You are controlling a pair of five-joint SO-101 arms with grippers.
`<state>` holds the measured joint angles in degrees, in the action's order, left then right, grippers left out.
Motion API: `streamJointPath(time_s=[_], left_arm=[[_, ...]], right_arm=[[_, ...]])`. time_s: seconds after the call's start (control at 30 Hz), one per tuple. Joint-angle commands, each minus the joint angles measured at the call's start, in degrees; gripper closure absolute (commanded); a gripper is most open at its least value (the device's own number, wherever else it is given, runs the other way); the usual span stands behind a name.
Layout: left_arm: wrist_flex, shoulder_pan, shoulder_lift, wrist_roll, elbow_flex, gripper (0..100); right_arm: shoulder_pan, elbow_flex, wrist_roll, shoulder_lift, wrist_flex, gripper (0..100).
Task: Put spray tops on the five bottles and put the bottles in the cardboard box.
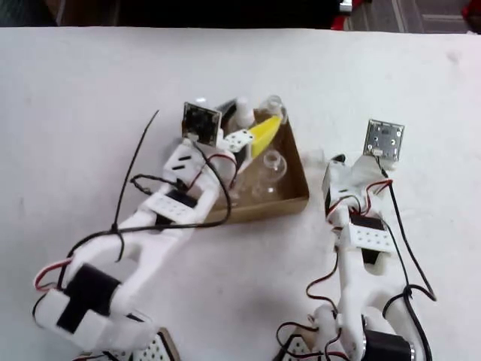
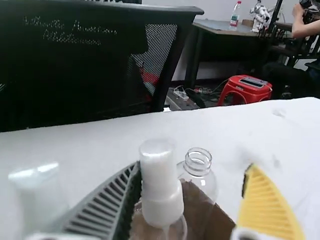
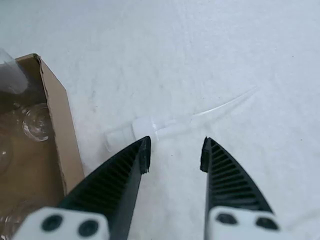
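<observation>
Spray top (image 3: 150, 131) lies on the bench (image 3: 225, 50) just beside the cardboard box (image 3: 55, 115), below the released right hand (image 3: 174, 152). Likely light and slick, its thin tube (image 3: 225, 102) floppy: take the stout middle.

Bottles (image 1: 272, 165) are glossy plastic; cardboard box (image 1: 279, 204) matt.

Brown cardboard box (image 1: 270, 208); clear bottles (image 1: 272, 162) — white table (image 1: 90, 90)
</observation>
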<state>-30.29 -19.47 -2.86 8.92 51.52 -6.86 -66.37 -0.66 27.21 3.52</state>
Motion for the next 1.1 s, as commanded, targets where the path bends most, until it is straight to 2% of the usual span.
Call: streamJointPath(time_s=[0.0,0.33,0.47,0.6,0.73,0.83,0.93,1.07], left_arm=[[6.0,0.7,-8.7,1.1,0.5,70],[22.2,0.7,-31.4,1.2,-0.7,71],[33.9,3.6,-39.3,2.2,-4.9,71],[50.9,11.0,-44.4,7.2,-13.7,71],[69.8,20.0,-42.9,7.7,-24.4,71],[79.6,24.2,-38.0,7.7,-28.6,71],[85.0,26.1,-31.3,7.7,-29.5,71],[86.9,26.2,-21.0,8.0,-29.5,71]], right_arm=[[-0.2,0.9,0.7,0.1,-1.2,85.4],[-0.2,0.9,0.7,0.1,-1.2,85.4],[-0.2,0.9,0.7,0.1,-1.2,85.4],[-0.2,0.9,0.7,0.1,-1.2,85.4],[-0.2,0.9,0.7,0.1,-1.2,85.4],[-0.2,0.9,0.7,0.1,-1.2,85.4],[-0.2,0.9,0.7,0.1,-1.1,85.4],[-0.2,0.8,0.7,0.0,-1.0,85.4]])
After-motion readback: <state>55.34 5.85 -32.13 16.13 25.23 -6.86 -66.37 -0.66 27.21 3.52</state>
